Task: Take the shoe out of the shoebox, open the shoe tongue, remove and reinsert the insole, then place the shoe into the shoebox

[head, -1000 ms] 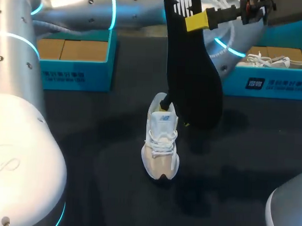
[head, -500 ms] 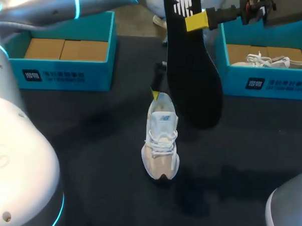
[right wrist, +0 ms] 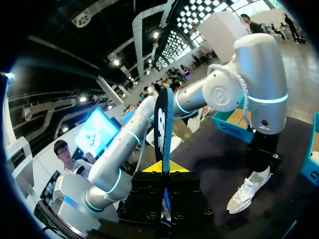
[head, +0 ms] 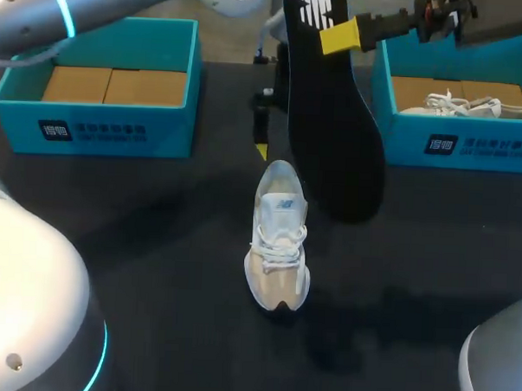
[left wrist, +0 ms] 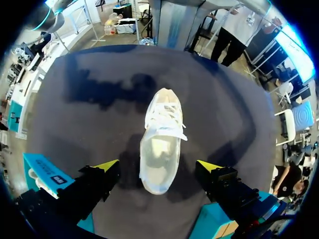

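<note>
A white and beige shoe stands upright on the dark table, toe toward the near edge. My right gripper is shut on a black insole, which hangs edge-down just right of the shoe's heel. In the right wrist view the insole stands up between the right gripper fingers, with the shoe below. My left gripper hovers behind the heel, partly hidden by the insole. In the left wrist view this gripper is open, and the shoe lies under and ahead of it.
A teal shoebox with a cardboard floor sits at the back left. A second teal shoebox at the back right holds another white shoe. My left arm stands over the shoe in the right wrist view.
My left gripper has risen from the shoe's heel and stays just behind it, and its arm is still in the foreground. The right arm and insole have not moved.
</note>
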Available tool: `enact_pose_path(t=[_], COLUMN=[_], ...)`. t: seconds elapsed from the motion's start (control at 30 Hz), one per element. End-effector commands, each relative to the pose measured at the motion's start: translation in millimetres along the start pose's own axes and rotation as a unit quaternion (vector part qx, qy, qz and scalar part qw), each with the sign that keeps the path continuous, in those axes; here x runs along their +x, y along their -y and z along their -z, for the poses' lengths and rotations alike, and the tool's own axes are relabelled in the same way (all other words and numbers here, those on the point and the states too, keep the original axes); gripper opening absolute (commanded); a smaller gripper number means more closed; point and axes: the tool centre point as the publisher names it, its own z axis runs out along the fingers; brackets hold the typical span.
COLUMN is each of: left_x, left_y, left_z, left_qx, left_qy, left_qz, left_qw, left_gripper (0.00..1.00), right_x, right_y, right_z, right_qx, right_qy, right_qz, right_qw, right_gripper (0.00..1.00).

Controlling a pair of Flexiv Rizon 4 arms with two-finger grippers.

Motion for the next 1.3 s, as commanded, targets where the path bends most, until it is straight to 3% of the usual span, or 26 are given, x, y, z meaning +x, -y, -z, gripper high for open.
enact_pose_path(t=[0.03, 0.73, 0.93, 1.3], left_x=[14.8, 17.6, 17.6, 27.1], left_y=[4.8, 5.6, 7.4, 11.8], left_z=[15.7, 22.4, 34.4, 79.2], left_qx=[-0.006, -0.004, 0.008, 0.014], left_qy=[0.189, 0.205, 0.26, 0.358], left_qz=[-0.01, -0.011, -0.01, -0.017], left_qw=[0.982, 0.979, 0.966, 0.934], left_gripper=[1.0, 1.0, 1.0, 1.0], right_x=[-0.1, -0.1, -0.1, -24.7], right_y=[-1.3, -1.3, -1.3, -29.5], right_z=[-2.2, -2.2, -2.2, 14.9], right_qx=[0.001, 0.001, 0.001, -0.022], right_qy=[0.0, 0.0, 0.0, -0.035], right_qz=[-0.001, -0.001, -0.001, -0.07], right_qw=[1.0, 1.0, 1.0, 0.997], right_gripper=[0.0, 0.0, 0.0, 0.0])
